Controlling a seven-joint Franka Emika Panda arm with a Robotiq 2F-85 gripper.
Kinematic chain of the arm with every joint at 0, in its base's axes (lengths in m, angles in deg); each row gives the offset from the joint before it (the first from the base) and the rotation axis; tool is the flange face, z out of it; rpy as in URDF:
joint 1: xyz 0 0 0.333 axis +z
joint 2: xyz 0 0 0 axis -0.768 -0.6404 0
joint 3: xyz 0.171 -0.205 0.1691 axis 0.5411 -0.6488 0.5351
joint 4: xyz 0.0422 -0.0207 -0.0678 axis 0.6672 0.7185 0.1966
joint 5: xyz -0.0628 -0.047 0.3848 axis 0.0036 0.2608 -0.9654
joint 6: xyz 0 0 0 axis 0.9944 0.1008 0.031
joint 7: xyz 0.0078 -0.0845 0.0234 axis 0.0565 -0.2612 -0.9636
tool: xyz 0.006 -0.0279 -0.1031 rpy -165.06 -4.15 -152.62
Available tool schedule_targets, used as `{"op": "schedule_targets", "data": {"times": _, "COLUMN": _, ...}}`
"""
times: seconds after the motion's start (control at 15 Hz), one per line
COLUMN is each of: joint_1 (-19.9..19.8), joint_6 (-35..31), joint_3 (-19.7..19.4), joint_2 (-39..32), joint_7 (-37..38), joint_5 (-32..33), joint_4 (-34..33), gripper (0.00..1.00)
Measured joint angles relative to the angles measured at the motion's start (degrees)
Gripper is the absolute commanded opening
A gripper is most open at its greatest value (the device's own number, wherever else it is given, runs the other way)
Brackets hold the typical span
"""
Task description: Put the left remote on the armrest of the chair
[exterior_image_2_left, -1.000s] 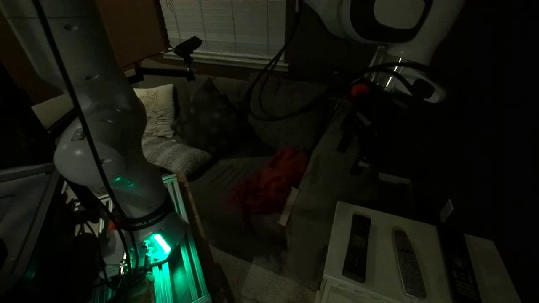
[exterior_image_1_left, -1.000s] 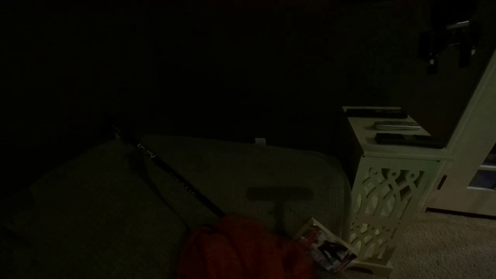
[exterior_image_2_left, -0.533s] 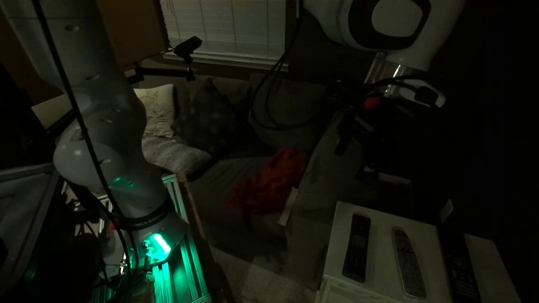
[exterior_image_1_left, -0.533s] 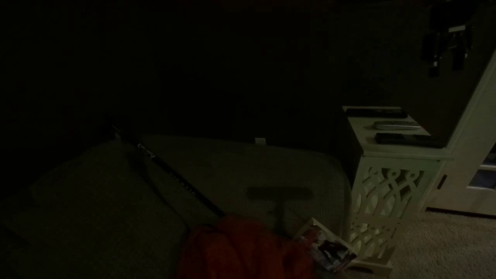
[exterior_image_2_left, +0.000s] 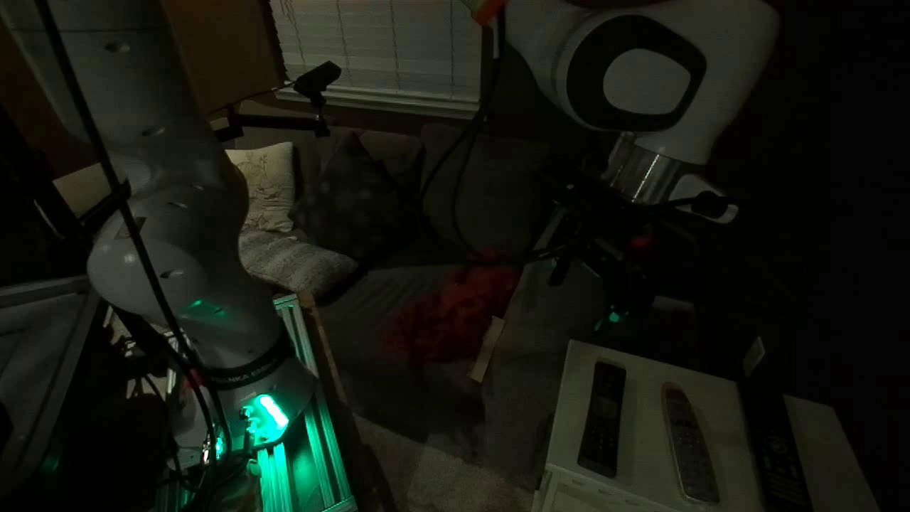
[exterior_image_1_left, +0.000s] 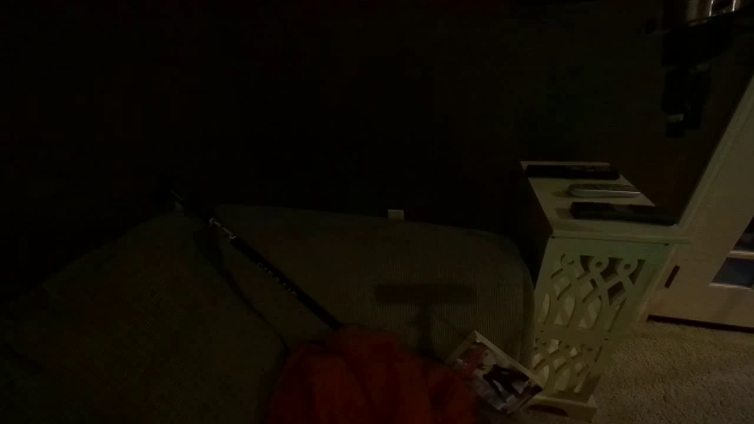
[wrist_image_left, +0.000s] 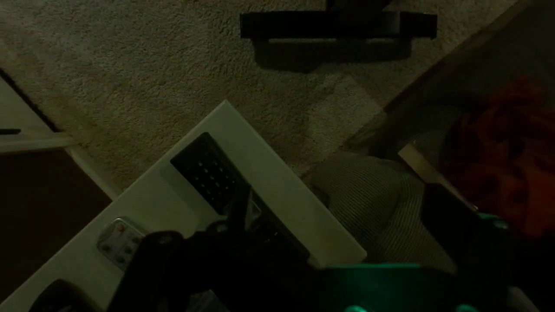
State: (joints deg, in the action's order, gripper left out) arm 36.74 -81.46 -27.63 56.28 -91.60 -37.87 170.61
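1. The left remote [exterior_image_2_left: 603, 419], a black one, lies flat on the white counter [exterior_image_2_left: 643, 427], at its left side, which is the side next to the chair [exterior_image_2_left: 370, 302].
2. To the right of it lies a grey remote [exterior_image_2_left: 689, 444], and more to the right a second black remote [exterior_image_2_left: 778, 441]. All three are apart from each other.
3. The pincer [wrist_image_left: 340, 197] is released: in the wrist view its fingers [wrist_image_left: 446, 212] stand well apart, and in the gap one sees parts of the counter and of the armrest [wrist_image_left: 360, 190].
4. In an exterior view the pincer hangs in the air, well above the counter and the remotes.
5. The armrest has ribbed fabric and is just beside the counter; I cannot tell if they touch.
6. A red cloth [exterior_image_2_left: 455, 313] lies on the chair, to the left of the armrest. Beside it, a thin book or case [exterior_image_1_left: 496, 377] is tilted.
7. A dark pole [exterior_image_1_left: 253, 254] with pale letters crosses the chair in an exterior view; I cannot tell if it touches the fabric.
8. At the far side are a pale pillow [exterior_image_2_left: 269, 185] and a dark pillow [exterior_image_2_left: 352, 203]. At the near left stands the robot arm [exterior_image_2_left: 199, 256], with a green light [exterior_image_2_left: 271, 414] at its base.
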Motion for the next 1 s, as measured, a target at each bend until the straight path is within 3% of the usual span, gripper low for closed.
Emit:
{"op": "schedule_targets", "data": {"times": 0.27, "joint_1": 0.0, "joint_6": -0.6, "joint_3": 0.1, "joint_2": 0.0, "joint_7": -1.3, "joint_5": -0.4, "joint_4": 0.1, "gripper": 1.0}}
{"op": "schedule_targets", "data": {"times": 0.67, "joint_1": 0.0, "joint_6": -13.0, "joint_3": 0.5, "joint_2": -4.4, "joint_7": -17.6, "joint_5": -4.4, "joint_4": 2.1, "gripper": 1.0}}
{"op": "schedule_targets", "data": {"times": 1.0, "joint_1": -0.4, "joint_6": -18.1, "joint_3": 0.8, "joint_2": -11.6, "joint_7": -21.4, "joint_5": -4.5, "joint_4": 1.6, "gripper": 1.0}}
